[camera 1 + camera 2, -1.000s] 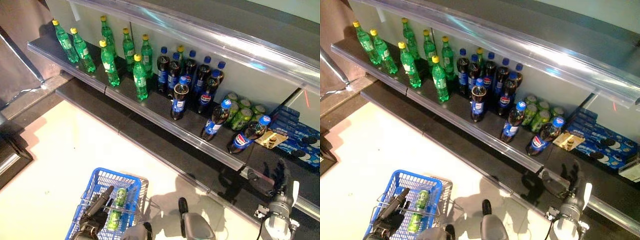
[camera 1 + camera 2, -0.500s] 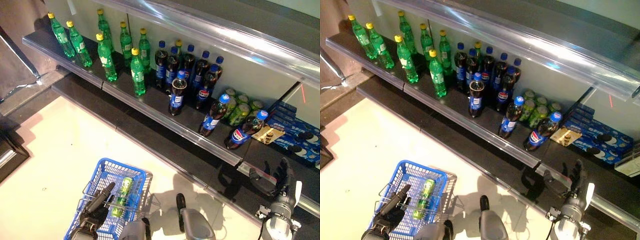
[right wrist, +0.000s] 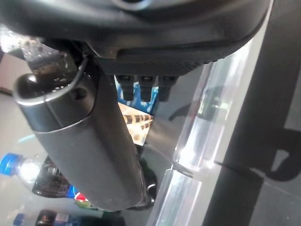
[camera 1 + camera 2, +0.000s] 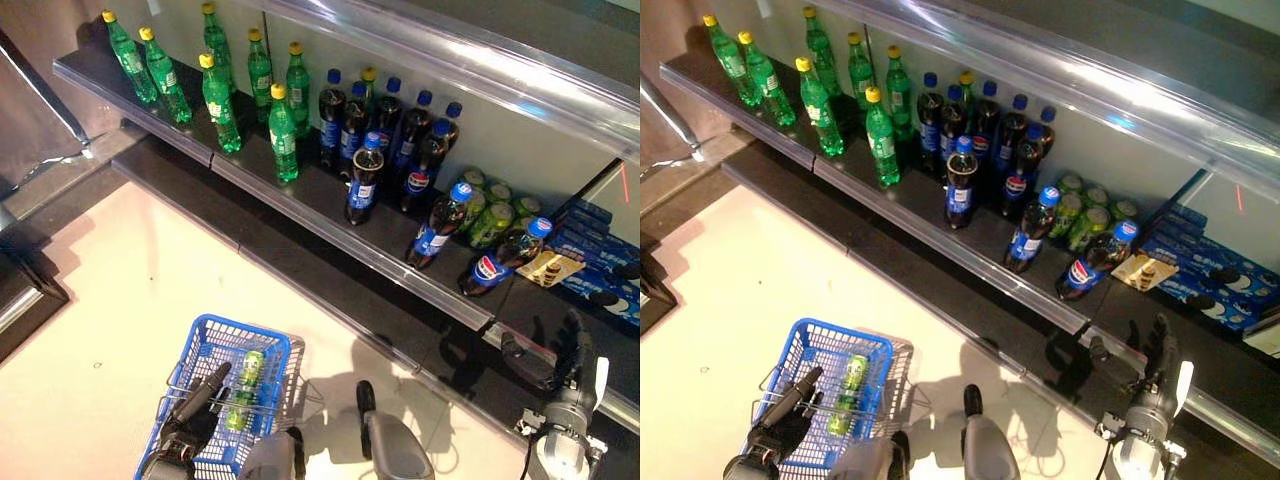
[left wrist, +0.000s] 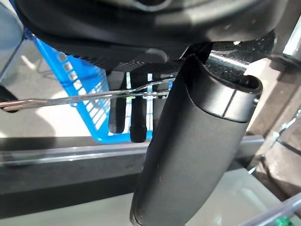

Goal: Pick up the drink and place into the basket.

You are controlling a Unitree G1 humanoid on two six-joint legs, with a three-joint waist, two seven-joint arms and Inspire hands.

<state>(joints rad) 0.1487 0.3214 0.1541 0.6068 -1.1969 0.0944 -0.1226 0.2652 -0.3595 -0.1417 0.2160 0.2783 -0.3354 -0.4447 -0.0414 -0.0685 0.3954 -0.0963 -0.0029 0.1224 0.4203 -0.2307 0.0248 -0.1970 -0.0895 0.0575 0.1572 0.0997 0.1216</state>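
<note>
Floor basket [image 4: 205, 340]: two cans lengthwise inside

Head stereo pair looks steeply down, sharing dark bottle shelf [image 4: 300, 200] far, blue wire basket [image 4: 215, 345] near left. Wrist cams v. close behind each hand.

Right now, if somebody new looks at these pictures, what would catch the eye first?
Probably the shelf with its rows of bottles: green bottles on the left, dark cola bottles in the middle, green cans behind them to the right. Next comes the blue basket on the pale floor, its handle held by the left hand, two green cans lying inside. The right hand is open over the shelf edge.
</note>
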